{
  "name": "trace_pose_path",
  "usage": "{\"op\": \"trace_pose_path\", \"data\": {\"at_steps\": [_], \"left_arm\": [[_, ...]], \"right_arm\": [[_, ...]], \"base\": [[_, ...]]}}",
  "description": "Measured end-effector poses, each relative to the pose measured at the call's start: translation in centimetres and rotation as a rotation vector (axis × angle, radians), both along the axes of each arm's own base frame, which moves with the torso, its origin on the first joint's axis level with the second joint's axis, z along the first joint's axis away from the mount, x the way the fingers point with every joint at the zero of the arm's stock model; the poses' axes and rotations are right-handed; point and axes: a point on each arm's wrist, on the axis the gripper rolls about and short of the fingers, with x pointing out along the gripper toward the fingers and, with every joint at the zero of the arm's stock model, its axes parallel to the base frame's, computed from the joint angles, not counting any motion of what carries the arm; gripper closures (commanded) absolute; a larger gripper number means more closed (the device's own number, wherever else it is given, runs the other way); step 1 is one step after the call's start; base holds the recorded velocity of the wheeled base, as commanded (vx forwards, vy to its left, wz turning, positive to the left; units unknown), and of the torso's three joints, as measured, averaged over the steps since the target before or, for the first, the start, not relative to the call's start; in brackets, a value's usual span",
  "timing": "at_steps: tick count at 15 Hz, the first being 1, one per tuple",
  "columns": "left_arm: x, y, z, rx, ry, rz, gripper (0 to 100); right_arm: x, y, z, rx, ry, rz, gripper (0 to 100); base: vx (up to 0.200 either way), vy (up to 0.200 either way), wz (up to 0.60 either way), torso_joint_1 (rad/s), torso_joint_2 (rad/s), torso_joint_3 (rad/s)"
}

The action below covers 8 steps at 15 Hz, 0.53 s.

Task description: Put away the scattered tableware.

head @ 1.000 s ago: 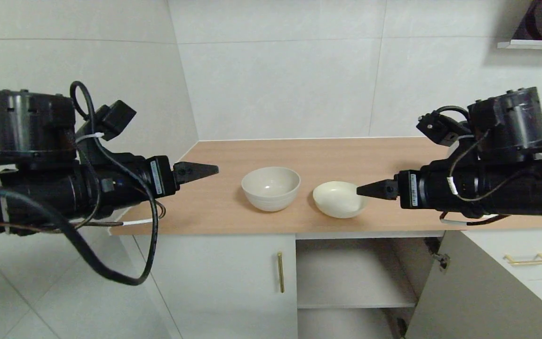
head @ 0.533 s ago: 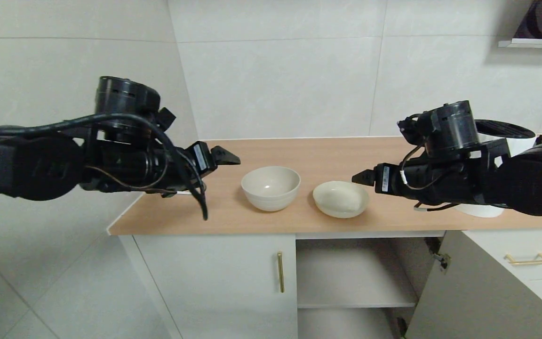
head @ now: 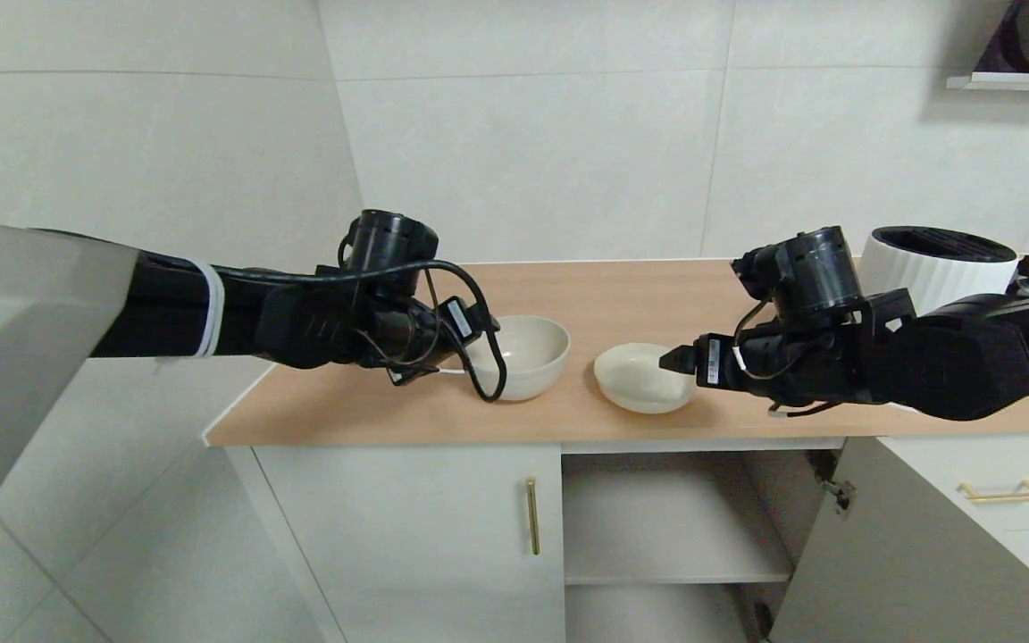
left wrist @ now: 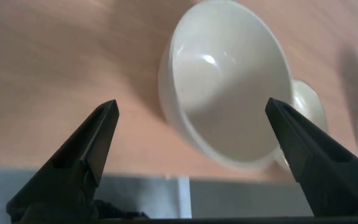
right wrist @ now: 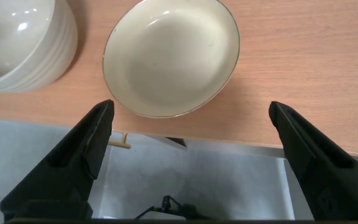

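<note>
Bowls are what this comes down to, two of them side by side near the front edge of the wooden counter (head: 622, 290), directly above a cabinet (head: 671, 513) whose door stands wide; the deep bowl (head: 522, 355) is on the left, the shallow bowl (head: 644, 379) on the right, close together but apart. The left gripper (left wrist: 191, 106) is level with the deep bowl's near rim, its fingers spread wide and holding nothing; from its wrist the bowl sits squarely between them. The right gripper (right wrist: 191, 107) hangs just beside the shallow bowl, likewise gaping and empty, the dish framed between its fingers. A white ribbed container (head: 939, 259) stands further along the counter behind the right arm.

To my eye this is the approach before a two-handed pick, one bowl per arm; nothing is gripped yet. Next, each gripper wants one finger inside the rim and one outside, then a firm close; glazed walls look slippery, so a shallow bite may let go; the open cabinet below seems the likely place to carry them.
</note>
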Motion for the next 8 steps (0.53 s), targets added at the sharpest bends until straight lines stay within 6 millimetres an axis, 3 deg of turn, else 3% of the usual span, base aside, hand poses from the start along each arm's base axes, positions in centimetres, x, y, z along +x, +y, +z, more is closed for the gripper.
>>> {"op": "trace_pose_path", "data": {"at_steps": [6,7,8], "left_arm": [[1.5,-0.5,-2.0,0.004,0.030,0.015,0],[1.5,-0.4,-2.1,0.005,0.033,0.016,100],[1.5,-0.5,-2.2,0.006,0.036,0.016,100]], "right_arm": [[0.0,0.0,-0.1,-0.001,0.004,0.001,0],[0.0,0.0,-0.1,-0.001,0.003,0.001,0],[0.0,0.0,-0.1,-0.001,0.003,0.001,0]], "base": [[0.000,0.000,0.00,0.000,0.00,0.000],[0.000,0.000,0.00,0.000,0.00,0.000],[0.000,0.000,0.00,0.000,0.00,0.000]]}}
